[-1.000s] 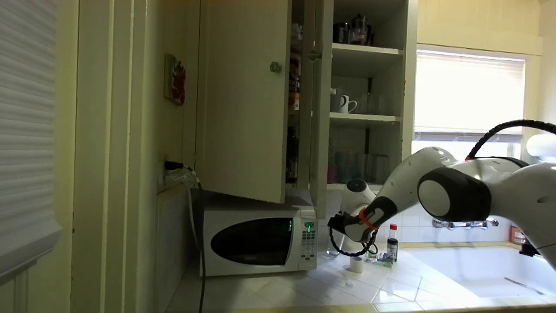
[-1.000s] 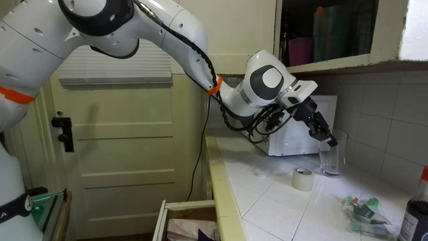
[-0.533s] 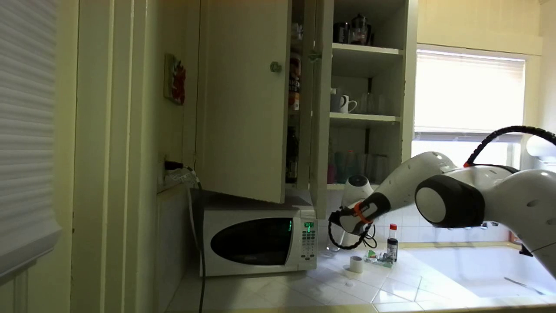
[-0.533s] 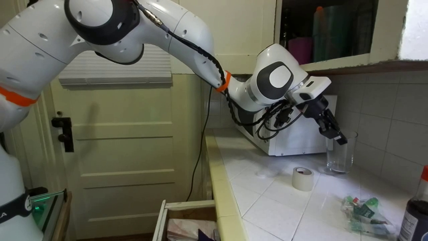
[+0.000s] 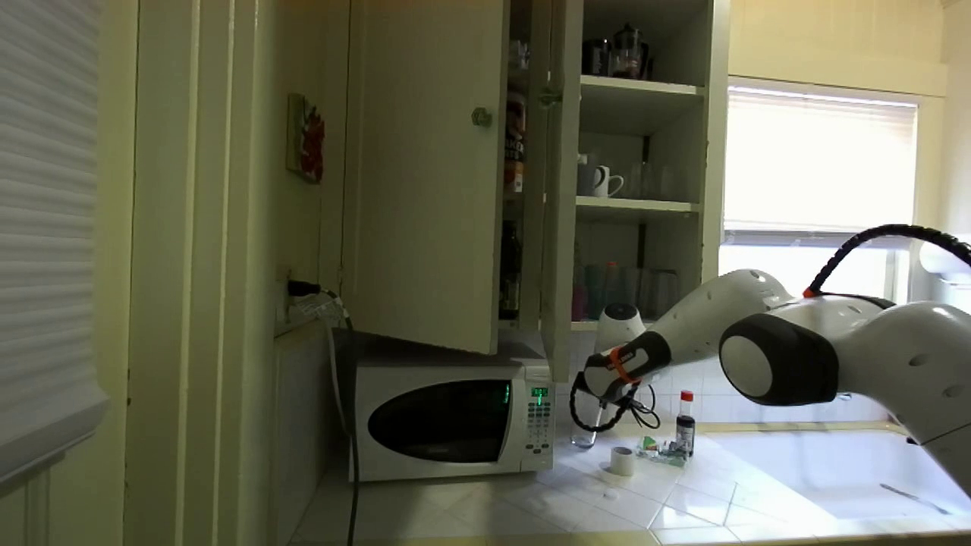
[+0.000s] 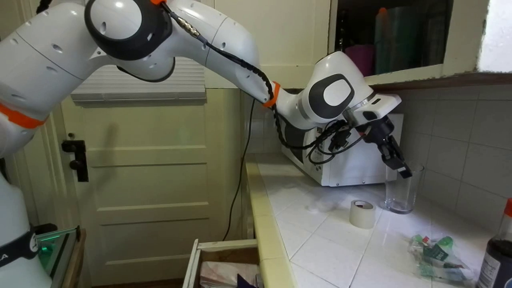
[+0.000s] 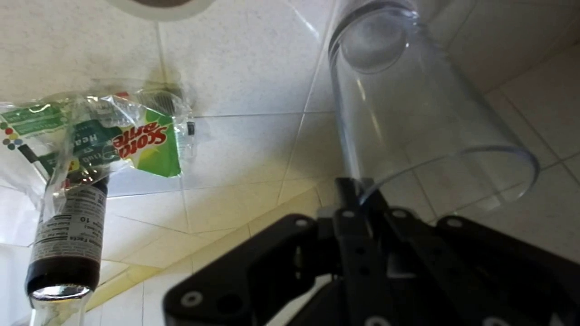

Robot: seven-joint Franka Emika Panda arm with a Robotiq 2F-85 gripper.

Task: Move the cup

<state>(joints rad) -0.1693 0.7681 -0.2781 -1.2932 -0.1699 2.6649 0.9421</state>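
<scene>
- In an exterior view, the cupboard (image 6: 464, 44) overhangs the back edge of the surface (image 6: 332, 256), so the arm (image 6: 236, 50) probably has to come in low and slanted.
- The microwave (image 5: 447, 421) takes the back corner, presumably to be out of the way.
- The cup (image 6: 401, 192) is near the back edge, just beside the microwave, upright or nearly so; I cannot tell whether its base touches the surface.
- The bottle (image 5: 685, 434) stands toward the back edge, farther from that corner; the bag (image 6: 440, 260) lies just beside it.
- The tape (image 6: 362, 218), hole up, sits between cup and front edge, where it could block a slide that way.
- The fingers (image 7: 349, 231) pinch the cup's wall at the rim, likely because one wall is easier to clamp than the full width; a one-sided hold may let it tilt.
</scene>
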